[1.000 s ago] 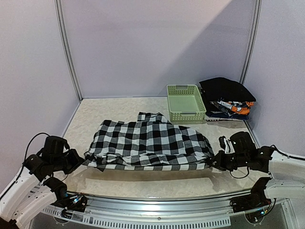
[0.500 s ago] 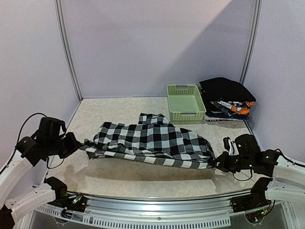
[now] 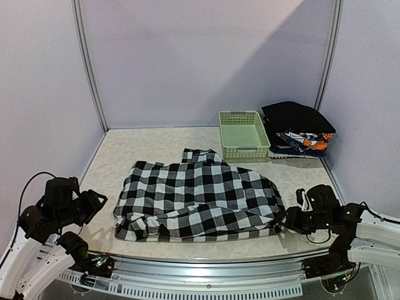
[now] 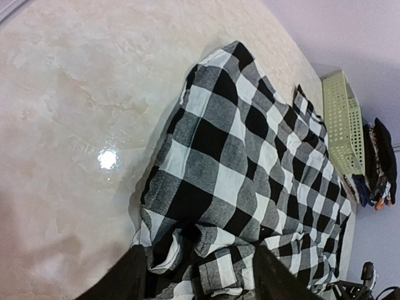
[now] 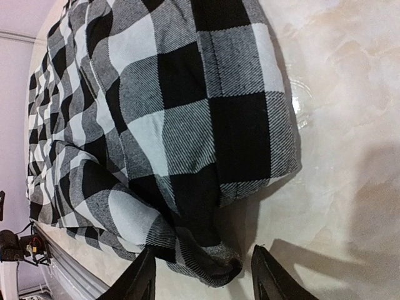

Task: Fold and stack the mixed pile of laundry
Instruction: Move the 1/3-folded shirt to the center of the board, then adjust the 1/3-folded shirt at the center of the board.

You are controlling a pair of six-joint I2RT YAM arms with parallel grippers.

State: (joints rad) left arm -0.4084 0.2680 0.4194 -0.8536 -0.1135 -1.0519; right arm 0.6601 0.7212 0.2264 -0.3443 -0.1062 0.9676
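Top external view: the checked shirt (image 3: 197,200) lies loosely bunched on the table (image 3: 125,150), spread between the two grippers. Its near-left hem sits just ahead of the left gripper (image 3: 97,203), whose fingers stand apart. In the left wrist view the crumpled hem lies before the gap, not pinched. The shirt's right edge reaches the right gripper (image 3: 290,219), likewise spread, and in the right wrist view a rolled corner of cloth sits between its fingers. Well beyond the right gripper, by the far wall, rests a stack of folded garments (image 3: 300,134), with printed pieces lower down and a black cloth (image 3: 297,115) on top. The pale green basket (image 3: 245,152) stands just left of the stack.
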